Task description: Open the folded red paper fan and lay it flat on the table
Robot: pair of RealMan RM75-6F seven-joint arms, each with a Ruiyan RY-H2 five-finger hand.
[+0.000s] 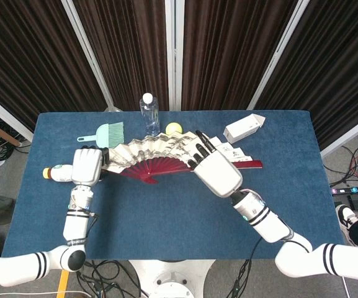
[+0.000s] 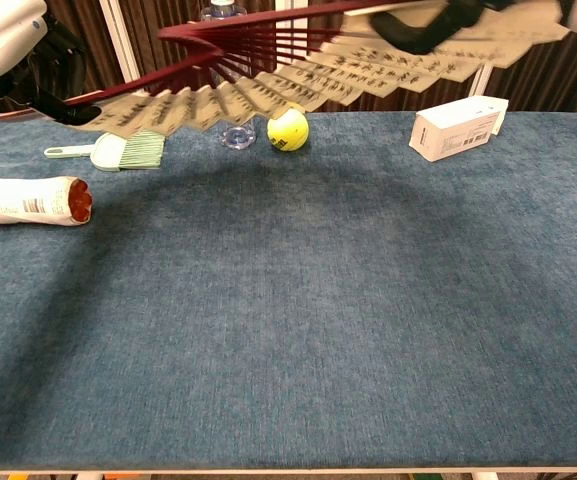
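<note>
The red paper fan point(image 1: 160, 155) is spread wide and held in the air above the table, its cream leaf with dark writing point(image 2: 298, 85) fanned from left to right and its red ribs meeting near the front. My left hand point(image 1: 87, 166) grips the fan's left end rib. My right hand point(image 1: 216, 172) holds the right side, fingers laid over the leaf near the right end rib point(image 1: 250, 164). In the chest view the left hand point(image 2: 8, 45) shows at the top left; the right hand point(image 2: 438, 22) is cut off by the top edge.
On the blue table point(image 1: 166, 217) stand a clear water bottle point(image 1: 148, 112), a yellow ball point(image 2: 288, 129) and a white carton point(image 2: 455, 128) at the back. A green dustpan brush point(image 1: 103, 134) and a lying white bottle point(image 2: 23, 200) are at the left.
</note>
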